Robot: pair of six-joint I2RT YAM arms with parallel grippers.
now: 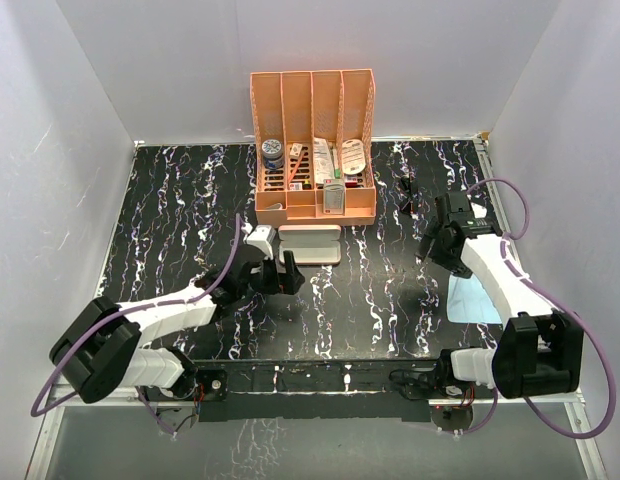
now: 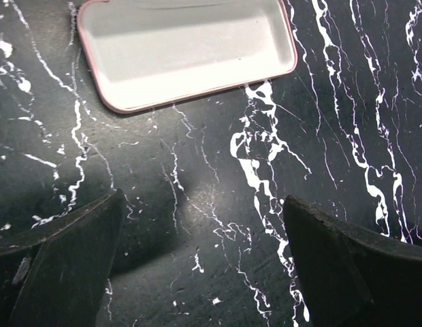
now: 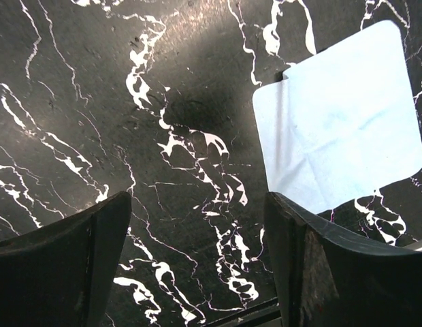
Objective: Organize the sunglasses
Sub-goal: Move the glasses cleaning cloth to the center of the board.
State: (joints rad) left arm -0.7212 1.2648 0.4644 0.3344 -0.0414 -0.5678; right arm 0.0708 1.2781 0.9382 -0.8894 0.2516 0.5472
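Grasping nothing on either side: left hand (image 1: pixel 278 272) spread to its widest just in front of the pink glasses case (image 1: pixel 310 243), right hand (image 1: pixel 433 250) likewise released, jaws apart above the bare black marbled surface (image 1: pixel 190 220), light blue cloth (image 1: pixel 470 300) just beside. Hard to pick out the sunglasses (image 1: pixel 411 194): small and dark, lying toward the back right, to the right of the orange desk organizer (image 1: pixel 313 140) and just beyond the right hand, absent from both wrist views. Most likely to go wrong at the pickup: thin black frame on black surface, easy to misjudge and close on nothing, or to pinch one temple and twist the pair. Some risk too of nudging them against the organizer, or of dragging the cloth along in a low sweep. The case lies open to receive them.
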